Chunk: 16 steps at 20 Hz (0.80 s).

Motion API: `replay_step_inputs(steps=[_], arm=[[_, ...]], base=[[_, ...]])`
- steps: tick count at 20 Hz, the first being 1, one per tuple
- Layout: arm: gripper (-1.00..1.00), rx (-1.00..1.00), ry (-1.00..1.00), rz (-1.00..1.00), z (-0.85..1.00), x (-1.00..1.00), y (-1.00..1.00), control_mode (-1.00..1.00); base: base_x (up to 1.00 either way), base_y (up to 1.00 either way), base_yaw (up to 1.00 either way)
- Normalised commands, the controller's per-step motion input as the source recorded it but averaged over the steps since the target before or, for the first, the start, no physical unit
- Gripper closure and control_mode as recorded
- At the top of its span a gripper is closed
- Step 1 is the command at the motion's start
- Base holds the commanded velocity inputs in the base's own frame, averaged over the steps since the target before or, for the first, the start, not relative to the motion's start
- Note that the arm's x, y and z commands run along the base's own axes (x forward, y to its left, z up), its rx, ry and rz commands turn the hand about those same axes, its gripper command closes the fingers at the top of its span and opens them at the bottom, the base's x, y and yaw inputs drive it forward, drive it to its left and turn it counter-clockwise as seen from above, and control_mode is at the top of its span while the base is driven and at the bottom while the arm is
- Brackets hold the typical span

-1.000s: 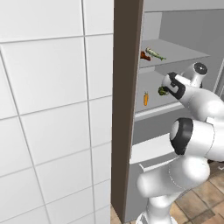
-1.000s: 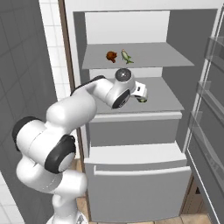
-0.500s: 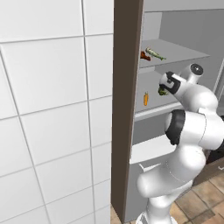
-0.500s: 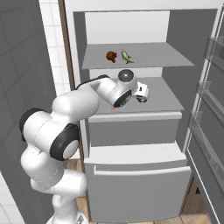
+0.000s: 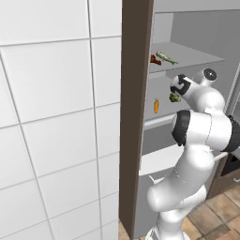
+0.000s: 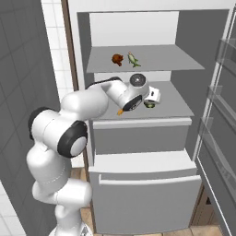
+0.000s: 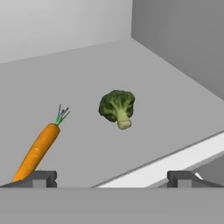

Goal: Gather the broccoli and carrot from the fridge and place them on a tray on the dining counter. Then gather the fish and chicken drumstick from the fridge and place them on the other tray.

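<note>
Gripper spread to full width, nothing between the fingertips; poised just inside the front lip of the fridge's middle shelf.

Hand view: broccoli lying free near the shelf's centre, stem end toward the front lip, well clear of both tips. Carrot lying aslant toward the shelf's front left corner, green tuft pointing to the back wall, other end just behind the left tip; contact could not be told. Open shelf all round the broccoli, back to the rear wall and across to the side wall at right. Pale front lip running diagonally between the tips.

Right base view: gripper at the shelf's front edge, broccoli peeping out dark green just beneath the hand, carrot showing as an orange tip below the wrist at the front edge. On the upper shelf, chicken drumstick and fish side by side toward the left back, apart from each other. Right half of the upper shelf bare. Closed drawers below; open door at the right edge.

Left base view: past the brown cabinet side, carrot near the shelf's left edge, broccoli at the hand; drumstick and fish above.
</note>
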Motion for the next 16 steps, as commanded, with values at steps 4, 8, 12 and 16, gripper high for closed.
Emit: replay_step_inputs(steps=[4,8,12,16], arm=[[-1.0,0.0,0.0,0.0,-0.11,0.38,-0.1,-1.0],[-1.0,0.0,0.0,0.0,-0.13,0.37,-0.09,-1.0],[-1.0,0.0,0.0,0.01,-0.18,0.31,-0.08,-1.0],[-1.0,0.0,0.0,0.0,-0.13,0.32,-0.05,-1.0]], base=[[0.0,0.0,0.0],[0.0,0.0,0.0],[0.0,0.0,0.0],[0.0,0.0,0.0]])
